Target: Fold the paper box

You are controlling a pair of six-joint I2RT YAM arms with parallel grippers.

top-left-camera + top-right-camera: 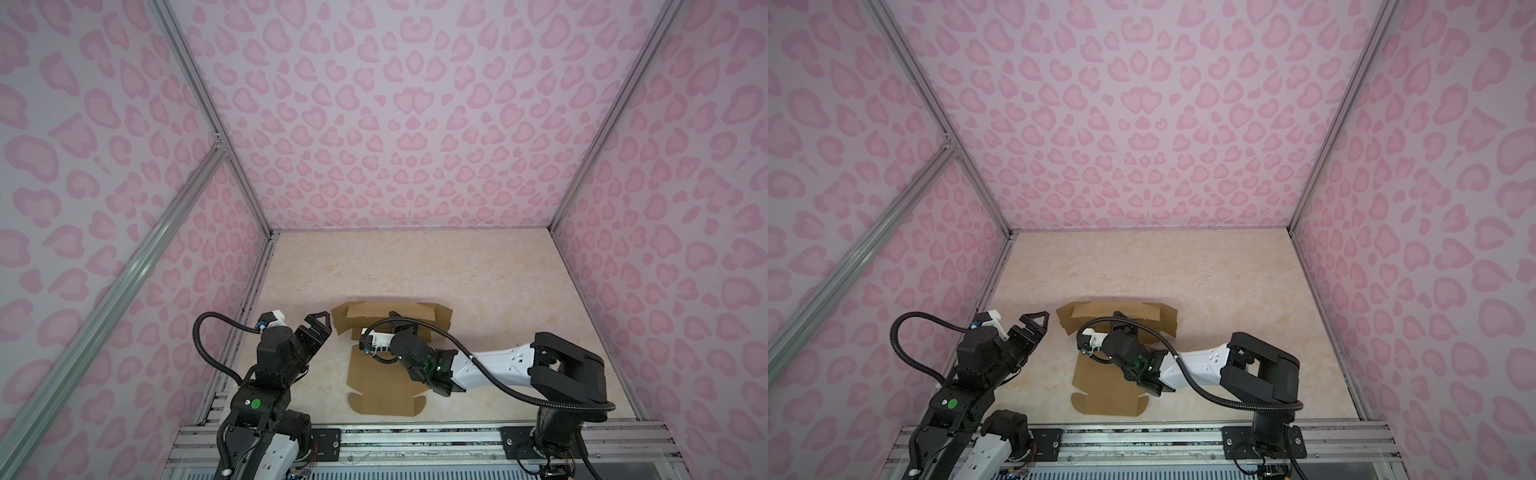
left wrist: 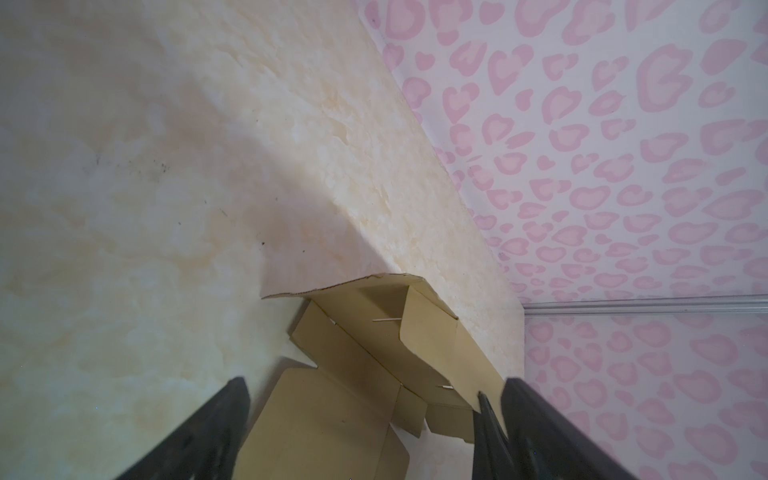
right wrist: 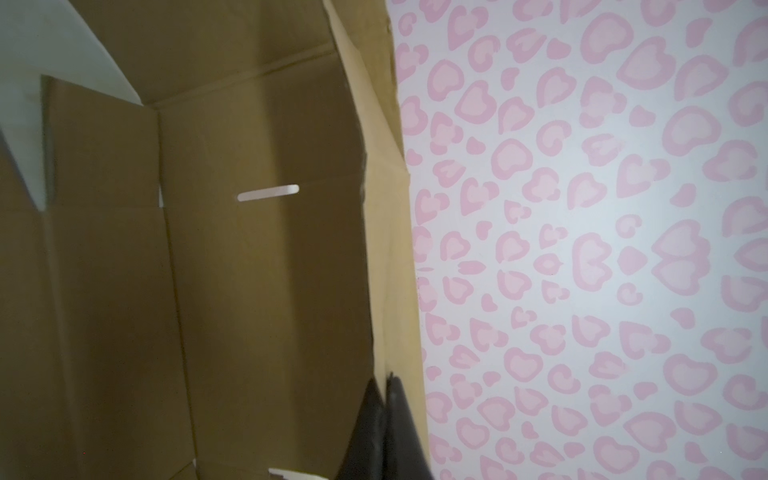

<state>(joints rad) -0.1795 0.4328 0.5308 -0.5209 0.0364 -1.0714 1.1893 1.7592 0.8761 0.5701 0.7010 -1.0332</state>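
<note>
Top views: the box point(image 1: 384, 384) lies on the table point(image 1: 478, 282), only partly folded. Its near panel is flat on the tabletop; its far flaps point(image 1: 419, 316) stand raised off the table. No walled compartment is closed and nothing lies in it. The right gripper point(image 1: 392, 315) reaches across the middle of the box, its tip hidden among the raised far flaps; the fingers are pressed together, but whether they pinch cardboard cannot be told here. The left gripper point(image 1: 319, 326) hovers just beside the left edge of the box, apart from it, jaws spread and empty. In the companion top view the same holds: box point(image 1: 1106, 392), right gripper point(image 1: 1121, 327), left gripper point(image 1: 1034, 323), table point(image 1: 1204, 274).

Left wrist view: both fingers point(image 2: 216, 432) stand wide apart. The box point(image 2: 332, 424) shows beyond them, one flap point(image 2: 424, 336) raised with a slit in it, against the table point(image 2: 166, 166).

Right wrist view: the box point(image 3: 249, 270) fills the left half of the frame, brown inner faces with creases and one slit point(image 3: 268, 193). The fingers point(image 3: 399, 432) are closed together at the raised flap's edge point(image 3: 395, 257); cardboard appears caught between them, though the contact is partly hidden
</note>
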